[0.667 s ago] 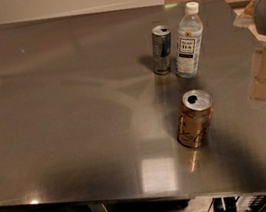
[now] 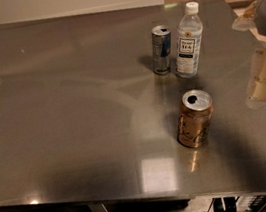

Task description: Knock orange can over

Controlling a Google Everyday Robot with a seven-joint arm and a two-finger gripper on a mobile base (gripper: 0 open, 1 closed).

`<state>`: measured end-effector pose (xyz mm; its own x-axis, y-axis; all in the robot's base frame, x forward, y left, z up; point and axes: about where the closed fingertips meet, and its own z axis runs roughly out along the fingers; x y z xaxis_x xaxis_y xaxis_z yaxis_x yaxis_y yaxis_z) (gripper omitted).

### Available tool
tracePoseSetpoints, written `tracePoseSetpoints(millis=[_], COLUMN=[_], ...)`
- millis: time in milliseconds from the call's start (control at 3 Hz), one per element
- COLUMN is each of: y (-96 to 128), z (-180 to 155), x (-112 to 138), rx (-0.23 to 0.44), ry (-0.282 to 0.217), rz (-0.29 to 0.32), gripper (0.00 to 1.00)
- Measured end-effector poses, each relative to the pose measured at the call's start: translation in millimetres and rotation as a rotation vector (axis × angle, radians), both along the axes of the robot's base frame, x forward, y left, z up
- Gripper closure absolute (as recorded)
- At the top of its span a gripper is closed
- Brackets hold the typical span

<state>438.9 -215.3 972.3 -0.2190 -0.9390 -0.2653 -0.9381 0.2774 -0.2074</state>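
Observation:
The orange can (image 2: 194,118) stands upright on the steel table (image 2: 73,113), right of centre and toward the front edge. It has a copper body with dark markings and a silver top with an open tab hole. My gripper (image 2: 265,74) hangs at the right edge of the camera view, to the right of the can and a little farther back. There is a clear gap between it and the can. It holds nothing that I can see.
A slim silver-and-blue can (image 2: 161,49) and a clear plastic bottle with a white cap (image 2: 188,40) stand side by side behind the orange can. The table's front edge runs along the bottom, with a shelf below it (image 2: 140,210).

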Motion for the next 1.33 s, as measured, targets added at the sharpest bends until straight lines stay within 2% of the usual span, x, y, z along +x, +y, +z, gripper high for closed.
tracePoseSetpoints(millis=[333, 667, 1333], y=[8, 25, 59], z=[-18, -36, -67], x=[-1, -7, -23], rx=[0.126, 0.251, 0.416], ry=[0.027, 0.026, 0.013], rz=[0.009, 0.037, 0.075], gripper=[0.0, 0.0, 0.0])
